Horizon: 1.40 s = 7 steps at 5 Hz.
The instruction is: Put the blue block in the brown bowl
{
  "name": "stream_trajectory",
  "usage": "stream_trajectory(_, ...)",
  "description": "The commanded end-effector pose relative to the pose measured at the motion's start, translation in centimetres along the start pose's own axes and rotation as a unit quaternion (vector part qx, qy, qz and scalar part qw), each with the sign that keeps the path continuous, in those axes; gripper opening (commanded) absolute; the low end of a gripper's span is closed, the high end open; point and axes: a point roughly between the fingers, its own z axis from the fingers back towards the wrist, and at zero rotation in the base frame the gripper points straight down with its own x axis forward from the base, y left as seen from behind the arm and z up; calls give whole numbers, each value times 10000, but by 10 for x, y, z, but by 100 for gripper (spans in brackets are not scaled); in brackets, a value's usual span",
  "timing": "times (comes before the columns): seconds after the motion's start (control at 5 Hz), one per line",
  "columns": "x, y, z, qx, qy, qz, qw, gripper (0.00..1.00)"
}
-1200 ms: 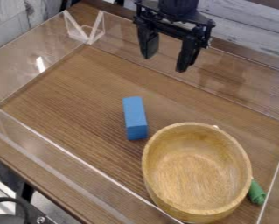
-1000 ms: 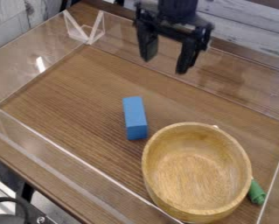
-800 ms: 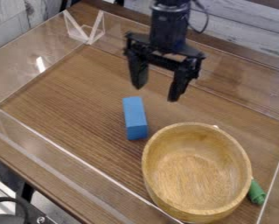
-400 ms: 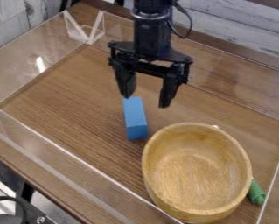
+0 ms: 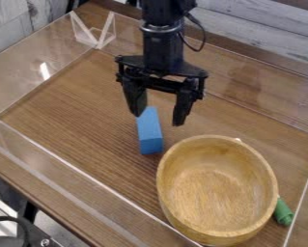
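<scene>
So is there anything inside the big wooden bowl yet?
No, it is empty. The brown bowl shows only bare wood grain inside, and the blue block lies flat on the table beside it, under the open gripper.

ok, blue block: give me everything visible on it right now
The blue block is a small plain bright-blue rectangular brick, longer than wide, with a smooth, matte look. It lies flat on the wooden tabletop, long axis running roughly away from the camera, just left of the brown bowl and outside it; whether it touches the rim cannot be told. The open hand hangs over its far end, fingers either side, partly hiding that end. No contact can be made out.
</scene>
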Motion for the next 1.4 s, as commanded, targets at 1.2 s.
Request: stream_trajectory(1.2, 5, 11, -16, -431, -389, 573, 9967, 100)
